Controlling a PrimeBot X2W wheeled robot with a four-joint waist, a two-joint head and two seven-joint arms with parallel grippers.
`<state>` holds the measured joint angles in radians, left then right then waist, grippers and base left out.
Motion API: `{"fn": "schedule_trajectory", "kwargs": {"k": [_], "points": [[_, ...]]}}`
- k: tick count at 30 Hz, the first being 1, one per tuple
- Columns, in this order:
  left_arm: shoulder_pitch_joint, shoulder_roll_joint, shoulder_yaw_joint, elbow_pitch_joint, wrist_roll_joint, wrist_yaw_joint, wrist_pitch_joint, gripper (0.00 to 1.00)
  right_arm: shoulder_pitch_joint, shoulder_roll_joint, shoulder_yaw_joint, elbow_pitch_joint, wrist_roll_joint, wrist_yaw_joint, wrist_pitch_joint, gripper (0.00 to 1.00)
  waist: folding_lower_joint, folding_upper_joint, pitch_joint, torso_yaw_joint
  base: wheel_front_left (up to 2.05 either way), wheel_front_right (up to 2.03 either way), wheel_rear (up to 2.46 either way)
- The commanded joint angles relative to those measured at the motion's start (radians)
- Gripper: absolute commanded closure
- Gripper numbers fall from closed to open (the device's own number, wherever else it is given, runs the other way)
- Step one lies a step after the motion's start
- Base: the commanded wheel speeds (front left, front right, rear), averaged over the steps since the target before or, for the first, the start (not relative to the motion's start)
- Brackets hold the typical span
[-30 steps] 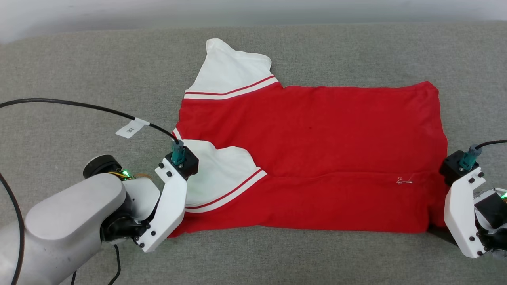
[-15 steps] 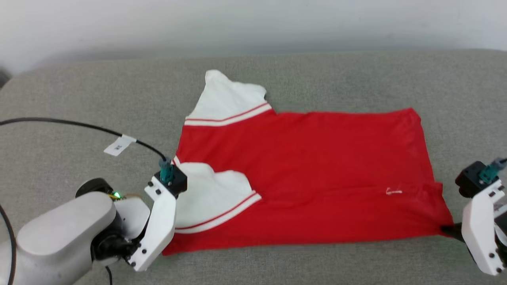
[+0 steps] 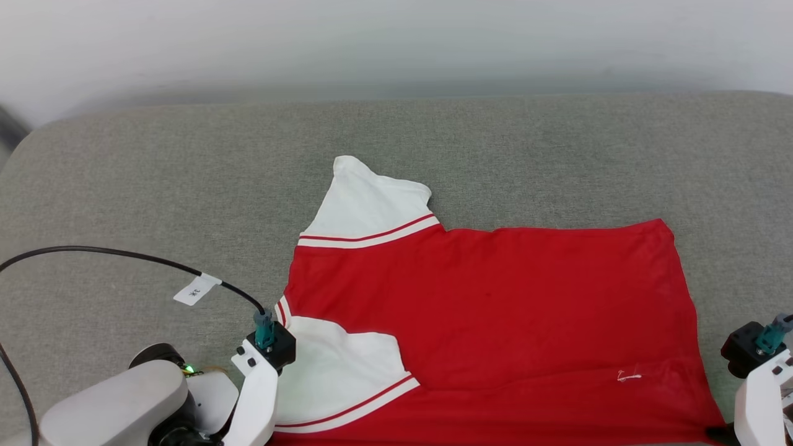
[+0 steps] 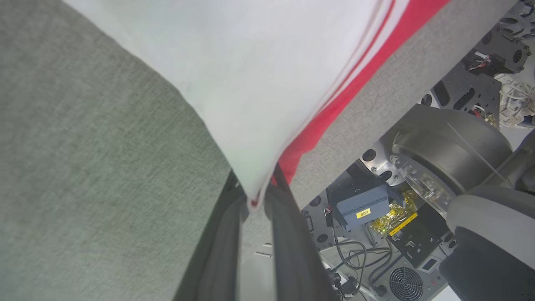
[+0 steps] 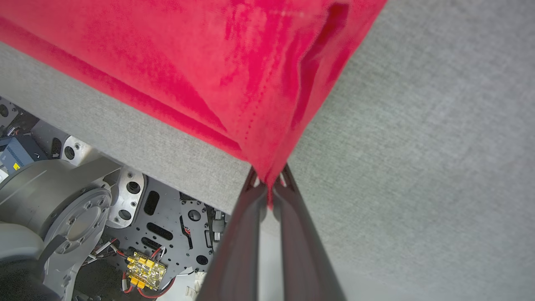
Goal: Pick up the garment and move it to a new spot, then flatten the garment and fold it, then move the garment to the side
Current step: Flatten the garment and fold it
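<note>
The left claw [image 4: 256, 195] is clamped on a corner of white sleeve cloth. The right claw [image 5: 270, 184] is pinched shut on the near hem corner of the same red jersey-style T-shirt with white striped-trim sleeves [image 3: 495, 310]. Both held corners sit at the near edge of the grey fabric-covered cushion [image 3: 186, 186], and the rest spreads flat away from them, plain face up. I judge the cloth light, limp and stretchy. It should sag between grips, so corners and hems look best to hold.
</note>
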<state>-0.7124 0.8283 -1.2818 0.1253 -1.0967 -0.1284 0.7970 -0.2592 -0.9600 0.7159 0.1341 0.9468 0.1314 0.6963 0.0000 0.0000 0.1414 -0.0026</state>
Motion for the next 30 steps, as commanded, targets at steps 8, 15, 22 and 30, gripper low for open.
{"fn": "schedule_trajectory", "kwargs": {"k": [8, 15, 22, 30], "points": [[-0.01, 0.002, 0.041, 0.008, 0.024, 0.019, -0.086, 0.0, 0.023, 0.042, -0.094, 0.018, -0.062, -0.001, -0.1, 0.0, 0.0, 0.0, -0.034, 0.01, 0.0, 0.0, 0.0], [-0.08, 0.03, 0.139, -0.014, 0.089, 0.068, -0.246, 0.0, 0.023, 0.104, -0.294, -0.037, -0.182, -0.001, -0.345, 0.0, 0.0, 0.0, -0.055, 0.0, 0.0, 0.0, 0.0], [-0.176, -0.017, 0.206, 0.066, 0.216, 0.124, -0.427, 0.0, 0.049, 0.296, -0.552, -0.124, -0.388, -0.001, -0.602, 0.0, 0.0, 0.0, -0.019, -0.035, 0.0, 0.0, 0.0], [-0.335, -0.076, 0.268, 0.189, 0.234, 0.119, -0.451, 0.0, 0.142, 0.544, -0.713, -0.282, -0.547, -0.001, -0.781, 0.0, 0.0, 0.0, 0.075, -0.104, 0.0, 0.0, 0.0]]}}
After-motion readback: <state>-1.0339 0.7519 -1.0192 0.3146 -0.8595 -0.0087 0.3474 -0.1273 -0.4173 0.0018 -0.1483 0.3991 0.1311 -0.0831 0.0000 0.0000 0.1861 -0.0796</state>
